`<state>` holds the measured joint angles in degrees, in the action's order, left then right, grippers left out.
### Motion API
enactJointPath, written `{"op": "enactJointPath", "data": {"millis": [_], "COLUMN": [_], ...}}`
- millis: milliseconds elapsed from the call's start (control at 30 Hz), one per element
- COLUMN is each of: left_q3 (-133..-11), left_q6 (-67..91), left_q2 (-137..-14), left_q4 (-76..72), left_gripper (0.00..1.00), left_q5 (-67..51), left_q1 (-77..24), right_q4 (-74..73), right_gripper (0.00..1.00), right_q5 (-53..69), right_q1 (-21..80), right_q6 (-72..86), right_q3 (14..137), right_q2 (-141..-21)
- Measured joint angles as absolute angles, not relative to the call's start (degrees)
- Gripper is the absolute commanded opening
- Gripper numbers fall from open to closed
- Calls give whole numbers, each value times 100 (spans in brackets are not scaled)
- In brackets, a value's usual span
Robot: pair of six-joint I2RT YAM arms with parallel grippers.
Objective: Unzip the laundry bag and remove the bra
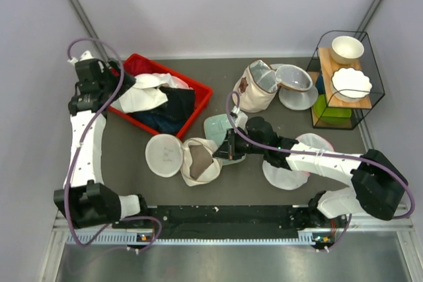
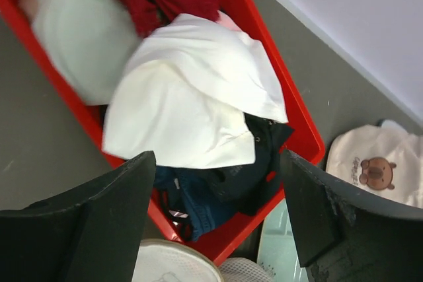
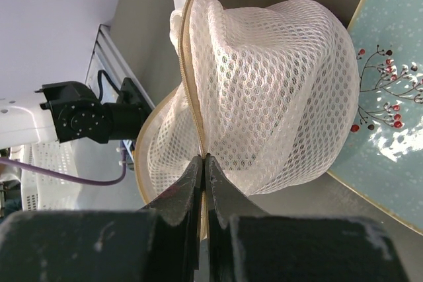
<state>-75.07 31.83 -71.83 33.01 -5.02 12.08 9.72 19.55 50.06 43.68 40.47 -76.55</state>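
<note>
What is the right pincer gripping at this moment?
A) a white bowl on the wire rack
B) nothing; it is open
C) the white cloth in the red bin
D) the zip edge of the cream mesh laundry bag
D: the right wrist view shows the right pincer shut on the zip edge of the laundry bag.

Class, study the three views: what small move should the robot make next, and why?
Probably swing the open left gripper from over the red bin to the mouth of the laundry bag: the right gripper is shut on its zip rim, the flap lies open, and the taupe bra shows inside.
</note>
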Motion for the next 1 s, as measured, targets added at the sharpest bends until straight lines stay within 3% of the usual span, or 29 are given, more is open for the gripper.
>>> {"op": "enactJointPath", "data": {"millis": [133, 233, 733, 1000], "left_q3": [-7832, -8108, -8508, -8549], "left_q6": [3103, 3076, 3260, 3352], "left_q2": [-7806, -8471, -10757, -10787], "left_q4": [3275, 3242, 2919, 3170], "left_gripper": [33, 19, 22, 25], "left_q5": [-447, -368, 1120, 1345], "left_q1": [694, 440, 384, 460], "right_q4": [972, 969, 921, 845], "right_gripper": [0, 0, 0, 0], "right_q5": [1955, 1955, 1962, 1975], "right_q1": [5006, 5006, 5006, 5006], "right_q6": [4368, 4368, 4344, 4270], "right_q3": [4047, 4049, 4062, 4171], "right_q2": [-7658, -7655, -7800, -7889]}}
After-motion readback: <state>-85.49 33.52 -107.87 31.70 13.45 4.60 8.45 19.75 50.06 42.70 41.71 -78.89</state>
